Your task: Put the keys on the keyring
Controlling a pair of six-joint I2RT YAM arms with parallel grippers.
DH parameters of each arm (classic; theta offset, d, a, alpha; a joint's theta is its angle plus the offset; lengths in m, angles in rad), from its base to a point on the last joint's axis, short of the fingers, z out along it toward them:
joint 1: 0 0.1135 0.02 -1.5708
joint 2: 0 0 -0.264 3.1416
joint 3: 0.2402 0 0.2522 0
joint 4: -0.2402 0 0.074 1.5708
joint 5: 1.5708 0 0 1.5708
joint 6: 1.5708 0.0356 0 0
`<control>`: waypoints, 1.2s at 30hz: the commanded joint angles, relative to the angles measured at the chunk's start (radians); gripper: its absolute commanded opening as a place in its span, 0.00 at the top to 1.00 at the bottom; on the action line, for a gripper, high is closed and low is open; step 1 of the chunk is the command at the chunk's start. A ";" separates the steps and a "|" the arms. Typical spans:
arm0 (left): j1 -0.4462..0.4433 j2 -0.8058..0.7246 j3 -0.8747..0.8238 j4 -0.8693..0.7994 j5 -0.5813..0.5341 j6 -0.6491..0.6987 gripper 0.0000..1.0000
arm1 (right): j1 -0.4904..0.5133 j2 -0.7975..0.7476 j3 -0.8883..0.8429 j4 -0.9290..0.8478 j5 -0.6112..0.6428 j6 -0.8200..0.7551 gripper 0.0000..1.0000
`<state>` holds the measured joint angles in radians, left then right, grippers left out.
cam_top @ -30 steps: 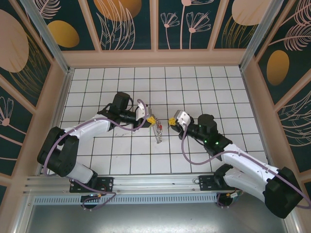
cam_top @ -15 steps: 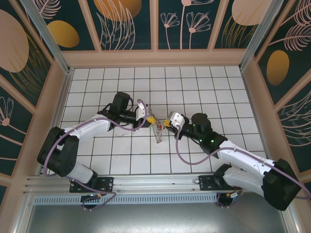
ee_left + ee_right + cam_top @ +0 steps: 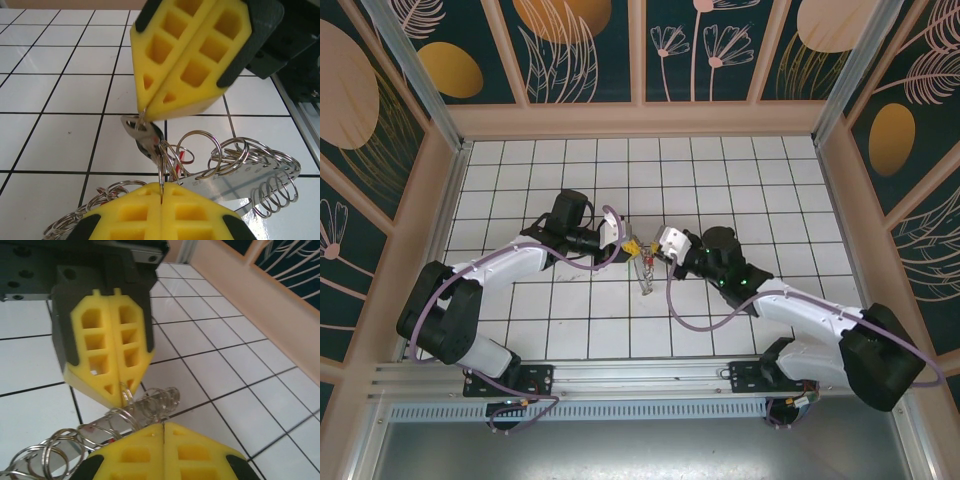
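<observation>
The keyring (image 3: 646, 272) is a bunch of thin silvery rings with a flat metal tag, held up above the white tiles between my two arms. My left gripper (image 3: 632, 245) is shut on one thin ring of it, which runs into the seam of its yellow fingers (image 3: 161, 186). My right gripper (image 3: 660, 252) faces it from the right, shut, tips nearly touching the rings. In the left wrist view a small blurred metal key (image 3: 141, 134) sticks out of the right gripper (image 3: 144, 114) and meets the rings. A red key head (image 3: 186, 156) shows among the rings. The right wrist view has the ring coil (image 3: 150, 407) just above my right gripper (image 3: 164, 425).
The floor of white tiles (image 3: 720, 180) is boxed in by wooden walls (image 3: 640, 120) at the back and on both sides. A metal rail (image 3: 640, 375) runs along the near edge by the arm bases. Purple cables hang from both arms.
My right gripper has moved left across about one tile until it reached the keyring. The left gripper and the keyring have stayed still.
</observation>
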<state>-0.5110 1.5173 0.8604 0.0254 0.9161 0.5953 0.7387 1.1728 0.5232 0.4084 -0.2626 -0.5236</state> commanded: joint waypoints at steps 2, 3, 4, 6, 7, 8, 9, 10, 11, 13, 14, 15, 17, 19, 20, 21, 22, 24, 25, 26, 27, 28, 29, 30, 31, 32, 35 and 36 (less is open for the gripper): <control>-0.004 -0.017 -0.003 0.017 0.032 0.010 1.00 | 0.002 0.023 0.065 -0.020 -0.142 -0.032 1.00; -0.004 -0.016 -0.002 0.019 0.028 0.006 1.00 | 0.002 0.022 0.071 -0.044 -0.163 -0.036 1.00; -0.004 -0.015 -0.002 0.026 0.024 -0.002 1.00 | 0.002 0.020 0.077 -0.066 -0.179 -0.036 1.00; -0.004 -0.016 -0.006 0.043 0.012 -0.023 1.00 | 0.002 0.010 0.083 -0.107 -0.196 -0.034 1.00; -0.004 -0.014 -0.004 0.045 0.006 -0.030 1.00 | 0.002 0.004 0.083 -0.124 -0.198 -0.030 1.00; -0.004 -0.014 -0.004 0.047 0.005 -0.034 1.00 | 0.002 -0.002 0.083 -0.142 -0.203 -0.033 1.00; -0.003 -0.012 -0.003 0.047 0.004 -0.038 1.00 | 0.002 -0.009 0.081 -0.158 -0.197 -0.030 1.00; -0.004 -0.011 -0.001 0.047 0.004 -0.040 1.00 | 0.002 -0.014 0.078 -0.168 -0.188 -0.023 1.00; -0.004 -0.009 -0.001 0.048 0.007 -0.041 1.00 | 0.002 -0.020 0.075 -0.178 -0.186 -0.021 1.00; -0.004 -0.008 0.000 0.052 0.015 -0.045 1.00 | 0.003 -0.035 0.057 -0.169 -0.160 -0.004 1.00; -0.004 -0.008 0.000 0.051 0.016 -0.045 1.00 | 0.002 -0.041 0.049 -0.158 -0.148 0.003 1.00; -0.005 -0.008 -0.001 0.050 0.017 -0.044 1.00 | 0.004 -0.048 0.037 -0.147 -0.136 0.011 1.00; -0.004 -0.009 -0.004 0.047 0.022 -0.035 1.00 | 0.003 -0.059 0.021 -0.113 -0.097 0.032 1.00; -0.003 -0.008 -0.003 0.038 0.025 -0.025 1.00 | 0.002 -0.065 0.018 -0.099 -0.075 0.044 1.00; -0.004 -0.009 -0.003 0.034 0.024 -0.021 1.00 | 0.002 -0.064 0.022 -0.102 -0.075 0.046 1.00; -0.004 -0.010 -0.004 0.031 0.023 -0.016 1.00 | 0.002 -0.062 0.027 -0.103 -0.072 0.049 1.00; -0.005 -0.011 -0.005 0.030 0.023 -0.012 1.00 | 0.002 -0.060 0.030 -0.102 -0.071 0.053 1.00; -0.006 -0.012 -0.006 0.030 0.023 -0.009 1.00 | 0.002 -0.055 0.038 -0.098 -0.090 0.055 1.00; -0.006 -0.012 -0.005 0.027 0.023 -0.009 1.00 | 0.002 -0.050 0.038 -0.088 -0.098 0.061 1.00; -0.006 -0.012 -0.004 0.027 0.023 -0.005 1.00 | 0.002 -0.048 0.040 -0.078 -0.107 0.063 1.00; -0.005 -0.012 -0.005 0.027 0.023 -0.003 1.00 | 0.002 -0.044 0.041 -0.068 -0.109 0.063 1.00; -0.006 -0.011 -0.004 0.025 0.021 -0.002 1.00 | 0.003 -0.040 0.043 -0.059 -0.110 0.063 1.00; -0.006 -0.009 -0.003 0.024 0.021 -0.001 1.00 | 0.004 -0.036 0.046 -0.056 -0.112 0.059 1.00; -0.006 -0.007 -0.003 0.023 0.023 0.000 1.00 | 0.004 -0.030 0.052 -0.057 -0.112 0.053 1.00; -0.005 -0.008 -0.003 0.023 0.023 0.000 1.00 | 0.004 -0.025 0.056 -0.058 -0.111 0.050 1.00; -0.006 -0.008 -0.003 0.024 0.022 -0.001 1.00 | 0.003 -0.021 0.062 -0.063 -0.116 0.044 1.00; -0.005 -0.008 -0.002 0.021 0.018 -0.001 1.00 | 0.004 -0.006 0.082 -0.087 -0.116 0.029 1.00; -0.006 -0.010 -0.001 0.022 0.016 -0.001 1.00 | 0.004 -0.002 0.087 -0.100 -0.114 0.018 1.00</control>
<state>-0.5182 1.5173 0.8585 0.0261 0.9081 0.5720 0.7368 1.1603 0.5701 0.3073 -0.3500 -0.4854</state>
